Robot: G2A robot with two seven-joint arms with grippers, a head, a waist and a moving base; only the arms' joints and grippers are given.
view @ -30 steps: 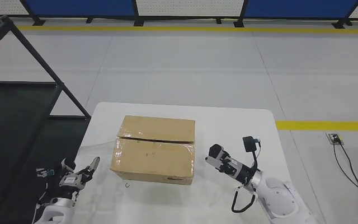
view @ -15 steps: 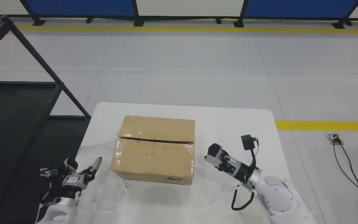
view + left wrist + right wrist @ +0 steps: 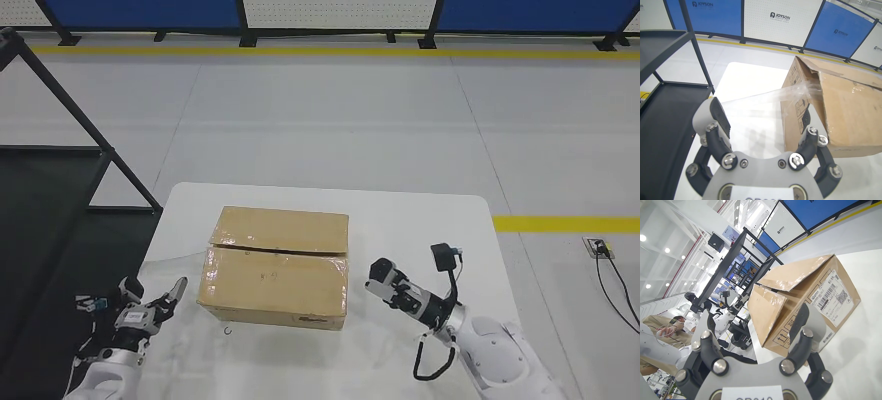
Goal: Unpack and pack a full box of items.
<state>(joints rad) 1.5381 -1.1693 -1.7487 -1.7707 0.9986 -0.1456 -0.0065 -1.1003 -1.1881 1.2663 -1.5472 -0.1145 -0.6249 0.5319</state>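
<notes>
Box [image 3: 275, 262] sits between both grippers, flaps down. Left gripper [image 3: 761, 111], spread wide, is just beside its end, with a clear tape strip [image 3: 762, 98] stretching toward one finger. Right gripper [image 3: 755, 313], also spread, faces the opposite end. Opening seems underway; the next move is probably to lift a flap.

Box [image 3: 277, 265] in middle of table [image 3: 420, 225], bare room free at both its ends, clear tape strip [image 3: 772, 98] stretched across left side, black rack [image 3: 45, 240] beside left edge.
</notes>
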